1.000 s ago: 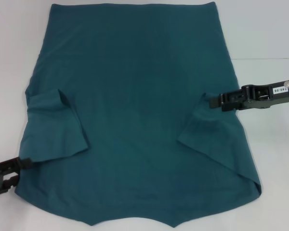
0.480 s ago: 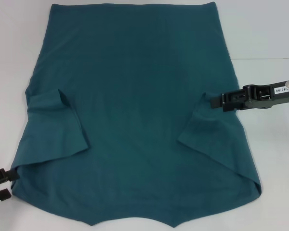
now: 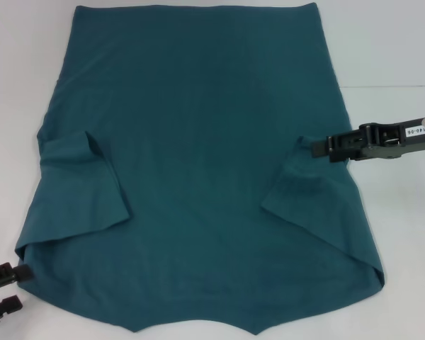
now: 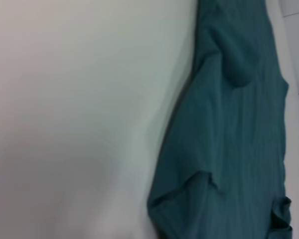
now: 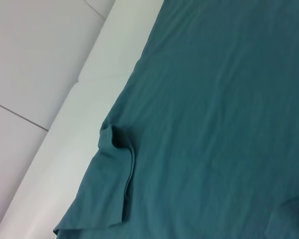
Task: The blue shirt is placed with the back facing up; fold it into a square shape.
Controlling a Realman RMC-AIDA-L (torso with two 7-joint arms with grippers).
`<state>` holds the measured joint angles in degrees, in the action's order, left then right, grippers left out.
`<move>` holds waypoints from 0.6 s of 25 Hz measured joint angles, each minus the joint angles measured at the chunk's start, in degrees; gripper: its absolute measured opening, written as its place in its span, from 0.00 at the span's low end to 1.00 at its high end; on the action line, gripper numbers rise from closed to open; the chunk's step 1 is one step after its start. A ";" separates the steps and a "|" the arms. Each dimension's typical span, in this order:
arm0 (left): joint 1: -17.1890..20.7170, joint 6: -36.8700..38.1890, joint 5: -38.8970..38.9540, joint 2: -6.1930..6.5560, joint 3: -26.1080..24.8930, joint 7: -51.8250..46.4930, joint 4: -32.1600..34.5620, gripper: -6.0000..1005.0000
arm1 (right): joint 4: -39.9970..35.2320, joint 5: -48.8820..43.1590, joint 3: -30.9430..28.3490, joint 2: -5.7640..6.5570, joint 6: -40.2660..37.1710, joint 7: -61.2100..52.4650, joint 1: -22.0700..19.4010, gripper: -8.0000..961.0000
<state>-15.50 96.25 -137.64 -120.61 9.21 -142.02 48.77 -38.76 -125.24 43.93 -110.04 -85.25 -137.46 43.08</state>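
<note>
1. Shirt (image 3: 198,156) lies spread flat over the middle of the white desk (image 3: 389,42), hem toward the far edge, collar end at the near edge.
2. Done so far: both sleeves are turned inward onto the body, the left sleeve (image 3: 81,188) and the right sleeve (image 3: 315,205).
3. Left to do, as I judge it: the long sides are not yet folded in, nor the length doubled over, so the square is well off.
4. Right claw (image 3: 313,148) sits at the shirt's right edge by the sleeve fold; how far it is open, and whether or not it has hold of any cloth, I cannot tell for sure.
5. Left claw (image 3: 18,287) is at the near left corner of the desk, fingers parted and holding nothing, just beside the shirt's corner.
6. Against a second ago: the left claw has pulled back toward the near edge; the right claw has hardly shifted.
</note>
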 joint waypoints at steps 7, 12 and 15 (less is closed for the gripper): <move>-1.05 -3.31 -0.45 0.12 0.19 -1.28 -2.54 0.73 | 0.00 -0.02 -0.73 0.10 0.04 0.00 -0.20 0.67; -2.51 -5.27 -0.45 0.53 0.78 -1.31 -5.08 0.73 | -0.06 -0.01 -0.93 0.26 0.08 0.00 -0.76 0.67; -3.16 -6.93 -0.45 0.60 0.88 -1.41 -5.98 0.73 | -0.06 0.00 -0.97 0.27 0.12 0.02 -0.83 0.67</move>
<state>-18.67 89.33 -138.10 -120.02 10.09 -143.43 42.79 -38.81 -125.24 42.96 -109.78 -85.13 -137.44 42.25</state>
